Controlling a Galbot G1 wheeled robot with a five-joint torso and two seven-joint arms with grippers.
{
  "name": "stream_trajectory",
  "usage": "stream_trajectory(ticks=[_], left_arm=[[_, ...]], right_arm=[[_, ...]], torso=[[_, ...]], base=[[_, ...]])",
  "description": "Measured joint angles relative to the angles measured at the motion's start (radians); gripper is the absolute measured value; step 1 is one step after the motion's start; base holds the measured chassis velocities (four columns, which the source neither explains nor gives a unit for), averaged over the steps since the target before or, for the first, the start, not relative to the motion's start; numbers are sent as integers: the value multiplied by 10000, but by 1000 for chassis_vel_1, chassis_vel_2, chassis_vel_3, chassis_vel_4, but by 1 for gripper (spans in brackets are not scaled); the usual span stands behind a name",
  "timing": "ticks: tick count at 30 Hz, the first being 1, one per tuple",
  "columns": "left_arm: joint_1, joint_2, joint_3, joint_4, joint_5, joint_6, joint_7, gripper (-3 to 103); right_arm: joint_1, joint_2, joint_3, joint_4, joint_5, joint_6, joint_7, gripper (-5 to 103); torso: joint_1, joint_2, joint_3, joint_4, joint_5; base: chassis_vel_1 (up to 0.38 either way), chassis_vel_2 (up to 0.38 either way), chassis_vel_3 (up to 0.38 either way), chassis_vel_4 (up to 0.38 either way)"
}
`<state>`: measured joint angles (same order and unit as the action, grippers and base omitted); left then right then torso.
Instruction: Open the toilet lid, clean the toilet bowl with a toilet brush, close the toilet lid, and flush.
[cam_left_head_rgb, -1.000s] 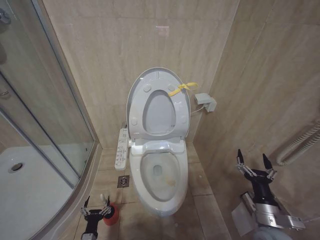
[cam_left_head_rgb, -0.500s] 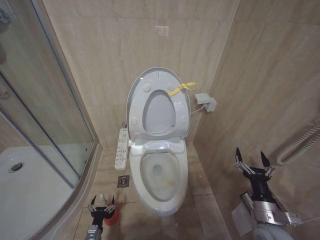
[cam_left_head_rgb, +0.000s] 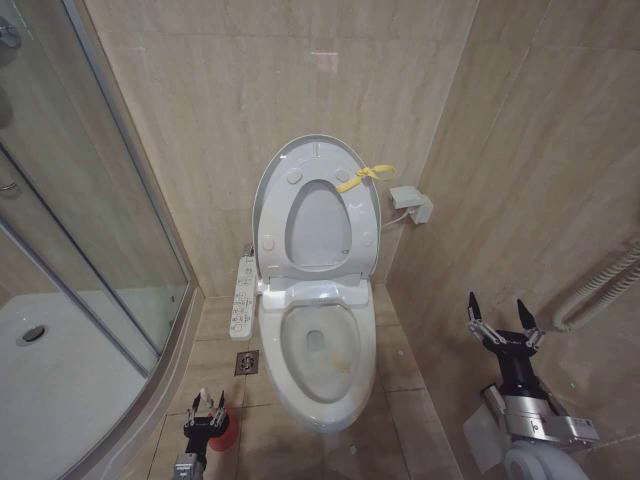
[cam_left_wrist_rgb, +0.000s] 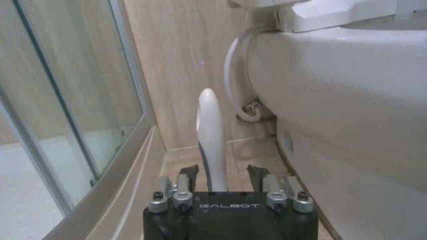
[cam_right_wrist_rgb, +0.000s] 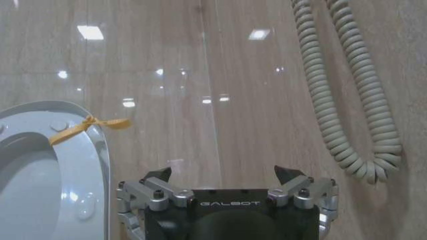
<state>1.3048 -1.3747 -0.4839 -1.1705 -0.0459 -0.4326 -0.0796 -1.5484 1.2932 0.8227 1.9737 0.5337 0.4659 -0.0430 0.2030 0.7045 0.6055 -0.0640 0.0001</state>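
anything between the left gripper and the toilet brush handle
Nothing visible. The left gripper has open jaws either side of the toilet brush handle, which stands upright in the gap beside the toilet bowl.

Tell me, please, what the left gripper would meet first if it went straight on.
Probably the thin white stick handle of the toilet brush, already standing between the left gripper's open jaws.

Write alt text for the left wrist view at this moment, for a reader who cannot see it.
The left gripper sits low near the floor with its fingers open on either side of the upright white handle of the toilet brush, not closed on it. The white toilet bowl rises beside it, and a glass shower screen stands on the other side.
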Motion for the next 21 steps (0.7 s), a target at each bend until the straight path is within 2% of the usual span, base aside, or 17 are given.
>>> stream_trajectory(ticks=[2, 3, 9, 10, 16, 18, 19, 20, 21], left_arm=[[64, -3, -5, -93, 0, 1, -8, 68], [112, -2, -8, -149, 2, 0, -18, 41], [215, 10, -24, -274, 5, -39, -71, 41], [236, 11, -34, -324, 5, -44, -90, 16], [509, 38, -57, -963, -5, -132, -213, 16], [763, 80, -81, -1622, -53, -168, -295, 17], [1188, 156, -99, -2795, -325, -160, -389, 17], [1398, 187, -124, -3356, -504, -136, -440, 17], [1398, 187, -124, -3356, -504, -136, -440, 17]], right_arm=[[0, -36, 28, -7, 29, 0, 0, 100], [-4, -42, 41, -9, 41, 0, 0, 100], [-80, 9, 60, -11, 46, 28, -27, 100], [-92, 13, 63, -11, 45, 35, -29, 100], [-150, 76, 61, 30, 28, 70, -62, 100], [-182, 118, 60, 54, 1, 91, -78, 100], [-204, 144, 61, 75, -29, 102, -89, 100], [-205, 149, 60, 82, -43, 104, -97, 100], [-205, 149, 60, 82, -43, 104, -97, 100]], torso=[[0, 0, 0, 0, 0], [0, 0, 0, 0, 0], [0, 0, 0, -1, -2], [0, 0, 0, -1, -3], [0, 0, 0, -1, -3], [0, 0, 0, -1, -1], [-1, 0, 0, -1, -1], [-1, 0, -1, -1, 0], [-1, 0, -1, -1, 0]], base=[[0, 0, 0, 0], [0, 0, 0, 0], [0, 0, 0, 0], [0, 0, 0, 0], [0, 0, 0, 0], [0, 0, 0, 0], [0, 0, 0, 0], [0, 0, 0, 0], [0, 0, 0, 0]])
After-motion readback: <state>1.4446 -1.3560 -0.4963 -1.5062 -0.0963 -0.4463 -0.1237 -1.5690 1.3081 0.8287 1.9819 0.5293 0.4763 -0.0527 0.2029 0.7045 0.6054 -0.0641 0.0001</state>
